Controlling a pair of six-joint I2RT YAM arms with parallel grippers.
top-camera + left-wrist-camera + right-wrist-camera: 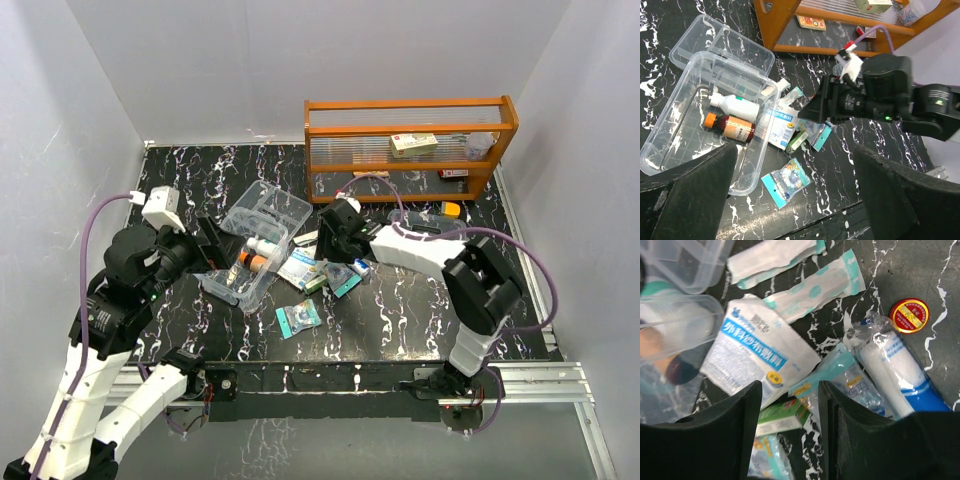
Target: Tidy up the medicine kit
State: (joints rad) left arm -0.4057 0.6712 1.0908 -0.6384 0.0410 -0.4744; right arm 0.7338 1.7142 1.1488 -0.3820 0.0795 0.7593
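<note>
The left gripper (210, 243) hung above the medicine kit box (680, 140), its jaws spread wide with nothing between them. The clear box sat open on the left of the black marbled table (420, 300), with a white bottle (737, 106) and a brown bottle (735, 128) (orange-capped) lying side by side in it. The divided insert tray (720, 47) lay touching its far side. Just right of the box a white-and-blue packet (752, 355) lay among other sachets, and a teal packet (785, 181) lay apart, nearer the arms. The right gripper (790, 395) stood low over that heap, its jaws part-spread astride a small green box (782, 419); I could not tell whether they touched it. Beside it lay a wrapped gauze roll (895, 370) and a red tin (910, 315). The orange rack (410, 108) stood at the far right.
</note>
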